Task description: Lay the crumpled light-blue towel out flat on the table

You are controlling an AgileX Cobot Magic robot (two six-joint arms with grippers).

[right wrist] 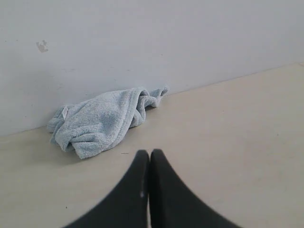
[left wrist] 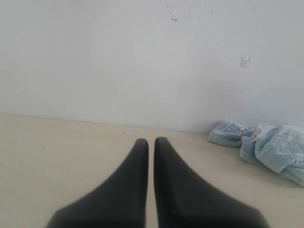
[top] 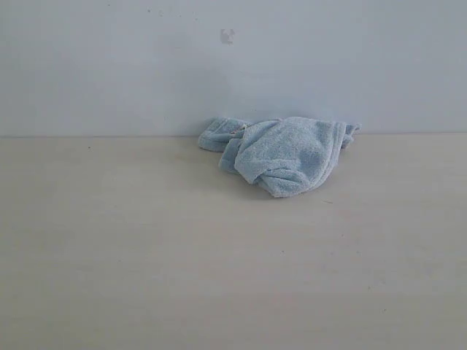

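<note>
- One towel [top: 288,154], one table [top: 146,255] and two grippers were in view. The grippers showed only in the wrist views, not in the exterior view.
- The towel lay in a crumpled heap at the far edge of the table, against the wall [top: 109,65], a little right of the middle.
- From the left gripper [left wrist: 151,141] the towel lay farther off and to the right, well apart from the fingertips.
- From the right gripper [right wrist: 149,153] it lay farther off and to the left, nearer than to the left gripper but not touching.
- The left gripper's two fingers were drawn together, with only a thin slit between them and nothing held.
- The right gripper's fingers were pressed together along their length, also empty.
- The towel was pale blue, fluffy terry cloth, bunched into soft folds with a rolled hem along one side and a small white label [right wrist: 64,112] at an edge.
- The table was smooth, flat and pale cream.
- The fingers were dark, matte and tapered to rounded tips.
- The wall was plain white with one small scuff [top: 228,35].
</note>
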